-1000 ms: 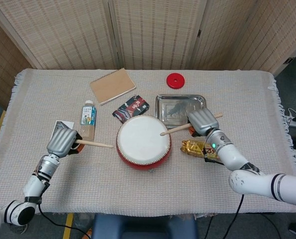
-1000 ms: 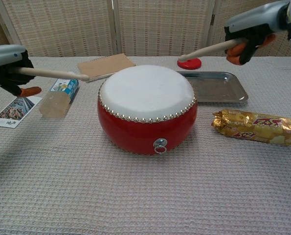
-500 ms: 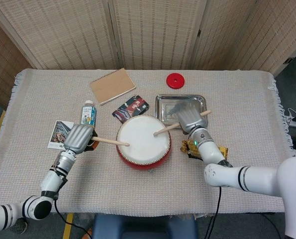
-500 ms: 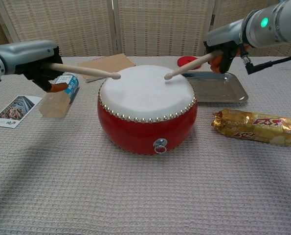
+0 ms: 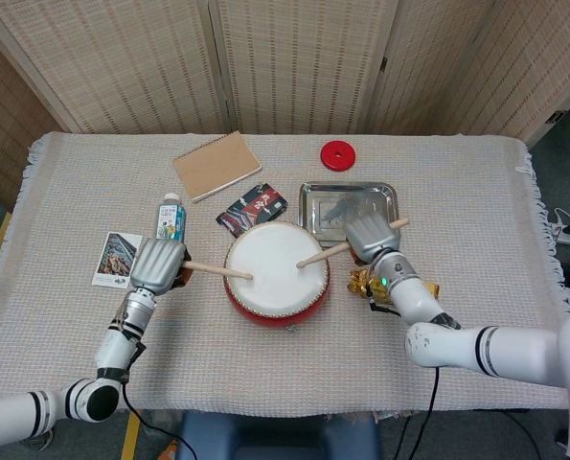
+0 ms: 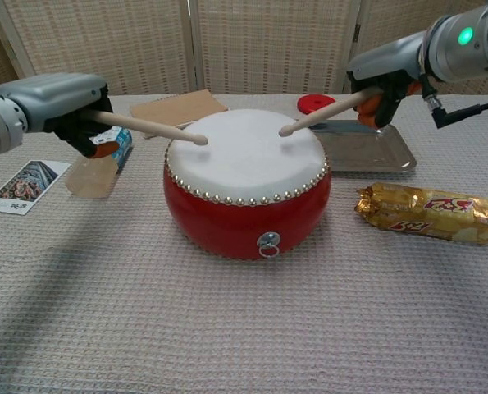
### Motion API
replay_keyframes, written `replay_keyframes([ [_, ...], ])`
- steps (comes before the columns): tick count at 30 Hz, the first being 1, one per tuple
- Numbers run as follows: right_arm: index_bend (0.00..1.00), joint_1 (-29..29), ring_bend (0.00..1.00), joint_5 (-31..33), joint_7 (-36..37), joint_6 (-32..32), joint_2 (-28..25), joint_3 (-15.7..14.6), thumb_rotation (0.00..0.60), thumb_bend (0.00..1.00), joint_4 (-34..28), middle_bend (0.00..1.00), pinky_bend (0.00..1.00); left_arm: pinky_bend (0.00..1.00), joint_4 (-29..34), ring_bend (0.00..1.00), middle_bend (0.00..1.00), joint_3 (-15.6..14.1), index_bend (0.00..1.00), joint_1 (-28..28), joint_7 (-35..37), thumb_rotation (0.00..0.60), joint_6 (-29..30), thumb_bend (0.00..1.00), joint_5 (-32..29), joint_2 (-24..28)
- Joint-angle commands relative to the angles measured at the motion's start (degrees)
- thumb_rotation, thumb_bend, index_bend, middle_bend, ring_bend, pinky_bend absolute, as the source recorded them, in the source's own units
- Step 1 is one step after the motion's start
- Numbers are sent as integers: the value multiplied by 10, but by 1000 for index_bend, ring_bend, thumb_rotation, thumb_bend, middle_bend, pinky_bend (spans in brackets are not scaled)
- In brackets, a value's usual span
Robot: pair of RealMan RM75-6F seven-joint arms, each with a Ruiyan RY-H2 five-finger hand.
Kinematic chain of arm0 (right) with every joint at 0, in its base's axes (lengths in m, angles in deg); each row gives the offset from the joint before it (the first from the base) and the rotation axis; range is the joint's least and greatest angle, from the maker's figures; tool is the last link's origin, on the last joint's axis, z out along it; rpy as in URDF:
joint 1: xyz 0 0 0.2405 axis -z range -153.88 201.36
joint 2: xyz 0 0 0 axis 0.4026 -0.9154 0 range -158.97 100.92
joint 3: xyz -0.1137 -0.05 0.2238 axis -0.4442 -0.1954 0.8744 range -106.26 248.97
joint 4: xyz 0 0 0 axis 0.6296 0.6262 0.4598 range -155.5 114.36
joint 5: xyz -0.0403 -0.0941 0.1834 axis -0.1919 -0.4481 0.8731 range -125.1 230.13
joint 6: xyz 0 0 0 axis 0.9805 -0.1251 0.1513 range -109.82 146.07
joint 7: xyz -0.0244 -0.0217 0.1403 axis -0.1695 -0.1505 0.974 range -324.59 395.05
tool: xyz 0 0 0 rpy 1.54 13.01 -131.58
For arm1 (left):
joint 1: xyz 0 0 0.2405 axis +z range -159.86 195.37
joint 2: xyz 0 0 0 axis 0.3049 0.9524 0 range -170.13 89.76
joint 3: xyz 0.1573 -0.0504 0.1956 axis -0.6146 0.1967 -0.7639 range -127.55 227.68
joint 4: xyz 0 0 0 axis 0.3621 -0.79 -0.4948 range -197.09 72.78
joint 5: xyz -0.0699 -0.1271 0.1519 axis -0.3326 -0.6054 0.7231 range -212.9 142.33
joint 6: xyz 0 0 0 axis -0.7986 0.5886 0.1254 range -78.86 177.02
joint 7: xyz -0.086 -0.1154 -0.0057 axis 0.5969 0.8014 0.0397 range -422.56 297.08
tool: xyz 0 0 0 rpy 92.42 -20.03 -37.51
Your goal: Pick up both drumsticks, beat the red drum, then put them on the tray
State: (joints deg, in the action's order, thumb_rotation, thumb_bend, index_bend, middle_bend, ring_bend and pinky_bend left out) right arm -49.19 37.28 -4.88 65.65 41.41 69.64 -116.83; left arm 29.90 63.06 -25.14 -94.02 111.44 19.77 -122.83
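The red drum [image 5: 276, 272] [image 6: 248, 187] with a white skin stands mid-table. My left hand [image 5: 157, 264] [image 6: 59, 100] grips a wooden drumstick [image 5: 217, 270] [image 6: 145, 127] whose tip hovers just over the skin's left side. My right hand [image 5: 370, 236] [image 6: 387, 72] grips the other drumstick [image 5: 334, 250] [image 6: 321, 113]; its tip touches or hovers just over the skin's right side. The steel tray [image 5: 349, 210] [image 6: 365, 147] lies behind and right of the drum, partly hidden by my right hand in the head view.
A gold snack bar [image 6: 430, 213] lies right of the drum. A bottle [image 5: 171, 222] and a photo card [image 5: 118, 258] sit on the left. A notebook [image 5: 216, 165], a dark packet [image 5: 252, 209] and a red disc [image 5: 338, 154] lie behind.
Both hands swung their drumsticks inward until the left tip, too, came over the white skin. The left tip is still just above the skin.
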Motion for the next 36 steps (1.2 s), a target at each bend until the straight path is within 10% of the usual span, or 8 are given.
replay_keyframes([
  [1, 1000, -13, 1000, 30, -30, 6, 28, -18, 600, 746, 23, 1000, 1000, 1000, 32, 1000, 1000, 13, 1000, 10, 26, 600, 12, 430, 10, 27],
  [11, 1000, 25, 1000, -75, 78, 31, -66, 71, 600, 746, -82, 1000, 1000, 1000, -35, 1000, 1000, -33, 1000, -16, -42, 600, -22, 430, -20, -34],
  [22, 1000, -1, 1000, 3, -28, 19, 27, -6, 600, 746, 12, 1000, 1000, 1000, 27, 1000, 1000, 0, 1000, 4, -12, 600, 44, 430, 10, 22],
  [31, 1000, 27, 1000, -59, 69, 18, -60, 76, 600, 747, -78, 1000, 1000, 1000, -24, 1000, 1000, -27, 1000, -10, -32, 600, -1, 429, -23, -26],
  [36, 1000, 38, 1000, -80, 80, 10, -77, 73, 600, 746, -84, 1000, 1000, 1000, -38, 1000, 1000, -29, 1000, -10, -40, 600, 3, 430, -33, -39],
])
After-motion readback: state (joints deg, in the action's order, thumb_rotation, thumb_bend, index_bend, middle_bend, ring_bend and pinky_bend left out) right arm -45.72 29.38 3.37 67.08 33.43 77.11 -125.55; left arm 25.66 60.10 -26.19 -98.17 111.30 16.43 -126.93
